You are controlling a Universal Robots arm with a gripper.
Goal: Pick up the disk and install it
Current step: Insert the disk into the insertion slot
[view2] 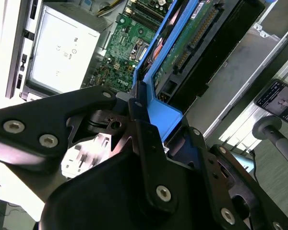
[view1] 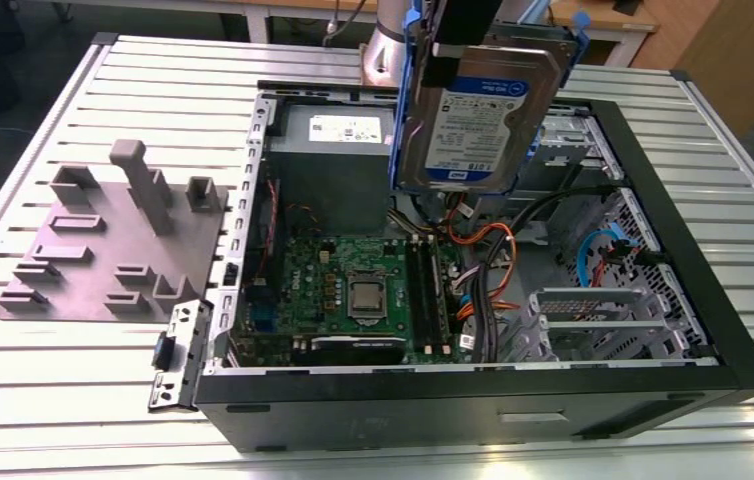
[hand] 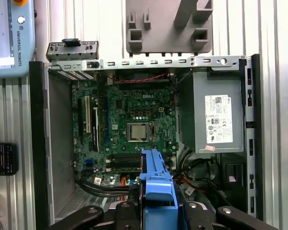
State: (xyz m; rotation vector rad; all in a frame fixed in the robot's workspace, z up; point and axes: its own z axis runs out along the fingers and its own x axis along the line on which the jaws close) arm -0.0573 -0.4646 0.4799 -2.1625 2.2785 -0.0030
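The slatted metal counter (view1: 30, 420) carries an open computer case (view1: 697, 300) lying on its side, pretty much filling the middle, so the inside faces up and everything's reachable from above. Beside it, toward the exterior view's left edge of the counter, sits a grey fixture plate (view1: 84, 250) with upright blocks. Inside the case the motherboard (hand: 129, 120) covers the floor, and the grey power supply (hand: 216, 124) is tucked in a far corner. The disk (view1: 473, 110) isn't installed yet: it hangs on edge in the air over the case's far side, above the cables, label facing out. The tool (view2: 149, 120) is clamped on the disk's blue rail (hand: 157, 179), probably because gripping the frame keeps pressure off the drive itself.
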